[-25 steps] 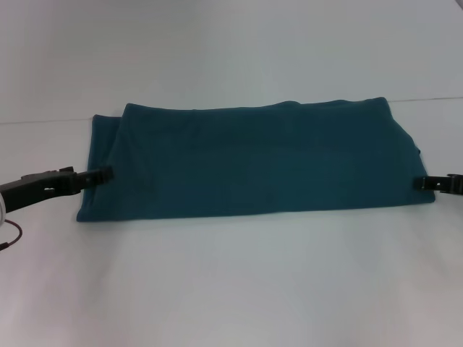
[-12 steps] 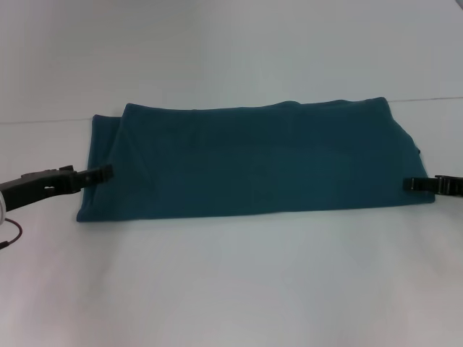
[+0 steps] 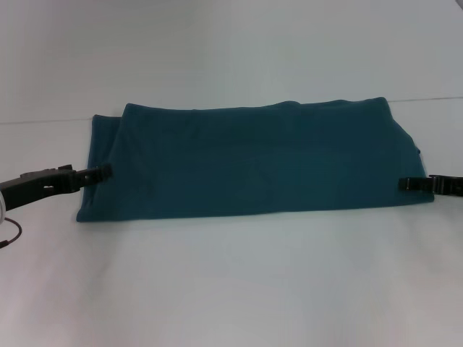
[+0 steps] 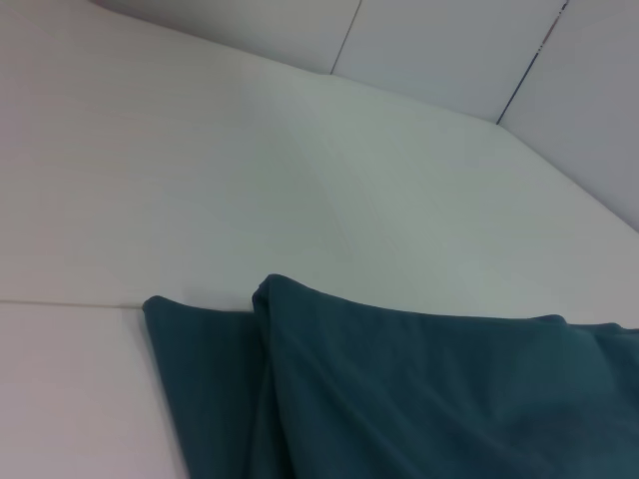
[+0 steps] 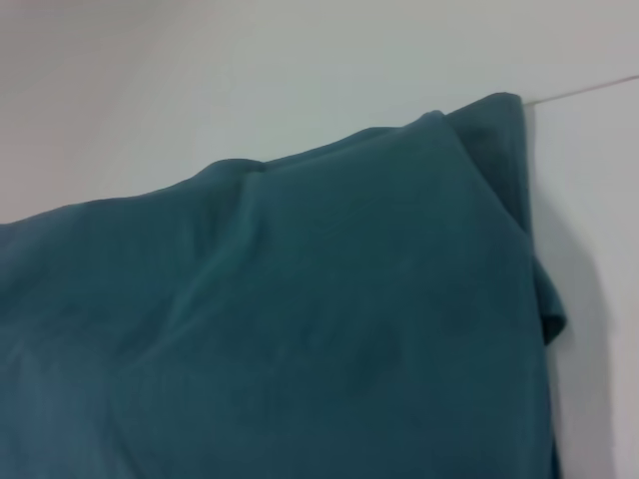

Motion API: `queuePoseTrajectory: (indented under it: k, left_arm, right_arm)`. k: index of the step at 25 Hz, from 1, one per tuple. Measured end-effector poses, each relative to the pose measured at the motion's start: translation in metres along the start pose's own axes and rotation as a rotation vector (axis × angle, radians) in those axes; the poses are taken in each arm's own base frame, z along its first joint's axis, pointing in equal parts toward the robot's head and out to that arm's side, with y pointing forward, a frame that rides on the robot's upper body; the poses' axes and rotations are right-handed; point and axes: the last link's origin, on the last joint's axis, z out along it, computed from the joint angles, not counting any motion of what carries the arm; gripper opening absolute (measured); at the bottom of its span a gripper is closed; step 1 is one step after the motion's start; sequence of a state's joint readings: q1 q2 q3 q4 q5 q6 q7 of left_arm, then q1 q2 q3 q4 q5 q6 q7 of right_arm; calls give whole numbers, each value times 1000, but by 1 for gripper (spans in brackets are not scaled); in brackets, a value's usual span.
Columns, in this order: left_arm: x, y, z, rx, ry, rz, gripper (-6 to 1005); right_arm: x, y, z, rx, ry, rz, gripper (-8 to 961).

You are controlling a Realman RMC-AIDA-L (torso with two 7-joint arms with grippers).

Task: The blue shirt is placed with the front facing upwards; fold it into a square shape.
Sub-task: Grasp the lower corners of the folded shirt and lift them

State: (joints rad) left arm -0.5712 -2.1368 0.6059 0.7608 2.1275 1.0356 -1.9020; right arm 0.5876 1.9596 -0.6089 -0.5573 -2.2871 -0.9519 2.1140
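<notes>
The blue shirt [image 3: 253, 159] lies on the white table [image 3: 231, 289] as a long dark teal band running left to right, plain side up, with no lettering showing. My left gripper [image 3: 103, 172] is low at the band's left end, its tip over the shirt's edge. My right gripper [image 3: 405, 184] is low at the band's right end, its tip over the cloth. The left wrist view shows the shirt's layered left end [image 4: 419, 399]. The right wrist view shows its far right corner [image 5: 300, 329], with a small fold sticking out.
A thin seam line [image 3: 43, 121] crosses the table behind the shirt. A dark cable loop [image 3: 11, 235] hangs by my left arm at the left edge. Bare white table surface lies in front of and behind the shirt.
My right gripper has come down a little and slid slightly left, over the shirt's right end. My left gripper has barely moved. The shirt has not shifted.
</notes>
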Motion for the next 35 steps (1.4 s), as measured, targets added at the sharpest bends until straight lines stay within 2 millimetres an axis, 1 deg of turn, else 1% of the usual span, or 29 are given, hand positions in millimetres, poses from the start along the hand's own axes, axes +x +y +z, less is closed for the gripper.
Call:
queuePoseTrajectory:
  k: [4,12,23,30,35]
  left_arm:
    - [0,-1,0,2,0,-1,950]
    - [-2,-1,-1,4,-1,-4,950]
    - [-5,-1,0,5,-7,-14,950]
    - [-17,-3,4,21,-38,-27,951]
    - [-23,1,9,18,-65,-16,951]
  right_arm:
    - [1,1,1,-5,1,1,675]
    - [-1,-2,-1,3,-3,11,437]
    - [1,-6,-4,9,-5,15,10]
    - [0,-5,-4,8,-7,9,2]
    - [0,-4,-4,2,-7,10,6]
